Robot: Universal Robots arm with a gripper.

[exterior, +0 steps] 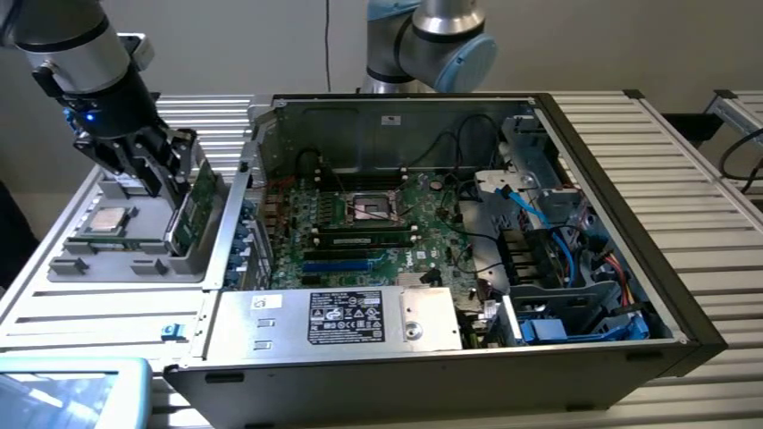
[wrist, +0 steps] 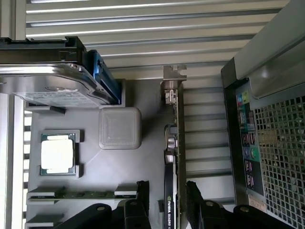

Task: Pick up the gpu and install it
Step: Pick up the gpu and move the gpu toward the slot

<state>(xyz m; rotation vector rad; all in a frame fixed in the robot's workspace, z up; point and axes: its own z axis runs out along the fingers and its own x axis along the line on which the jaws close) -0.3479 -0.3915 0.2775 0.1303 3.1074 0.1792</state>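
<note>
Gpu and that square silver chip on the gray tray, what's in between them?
A gray square block sits between the chip and the upright gpu, on the tray; the wrist view shows it.

The gpu (exterior: 205, 198) shows a green circuit-board face and a black edge with a silvery bracket. The tray (wrist: 119, 176) is plain grey. The motherboard (exterior: 412, 210) is green, the cables (exterior: 528, 213) blue, the computer case (exterior: 417, 389) black, the table (wrist: 143, 28) silvery with ribbed stripes.

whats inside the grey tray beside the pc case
The tray holds a processor chip, a memory stick, a hard drive, a square grey block, and the graphics card standing on edge between the open fingers. The tray floor under the hard drive is covered.
</note>
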